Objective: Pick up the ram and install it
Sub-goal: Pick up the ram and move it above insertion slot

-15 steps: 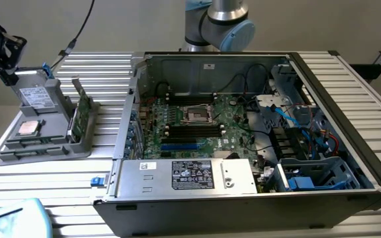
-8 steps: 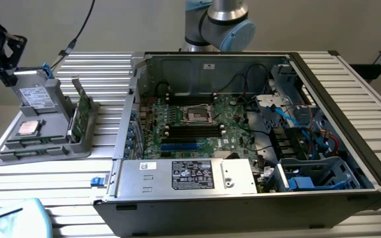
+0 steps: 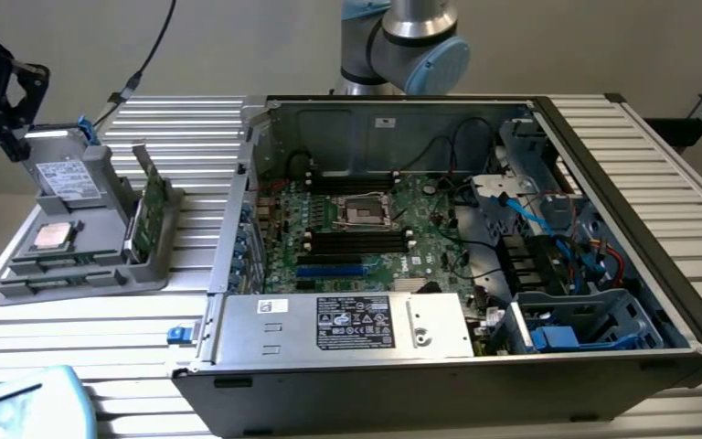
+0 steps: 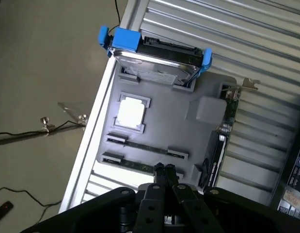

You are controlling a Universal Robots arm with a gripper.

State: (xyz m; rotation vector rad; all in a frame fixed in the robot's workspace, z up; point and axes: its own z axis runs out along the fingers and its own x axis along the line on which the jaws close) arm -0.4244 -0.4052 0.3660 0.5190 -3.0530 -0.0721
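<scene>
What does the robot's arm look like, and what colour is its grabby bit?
The robot arm is made of round silver-grey tubes, with a pale blue cap on one joint. Its end effector is black, built from flat, angular links that end in two slim fingers.

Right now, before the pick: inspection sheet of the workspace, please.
surface: slatted metal table, carrying a grey holder tray and an open computer case.
job's things: ram sticks, two standing on edge in tray slots; motherboard in the case.
clutter: hard drive with blue brackets, processor chip, expansion card on edge, all in the tray.
gripper: fingers shut, empty, above the tray near the ram sticks.
cables: black cable on the floor; blue cables inside the case.
surroundings: grey floor.
</scene>
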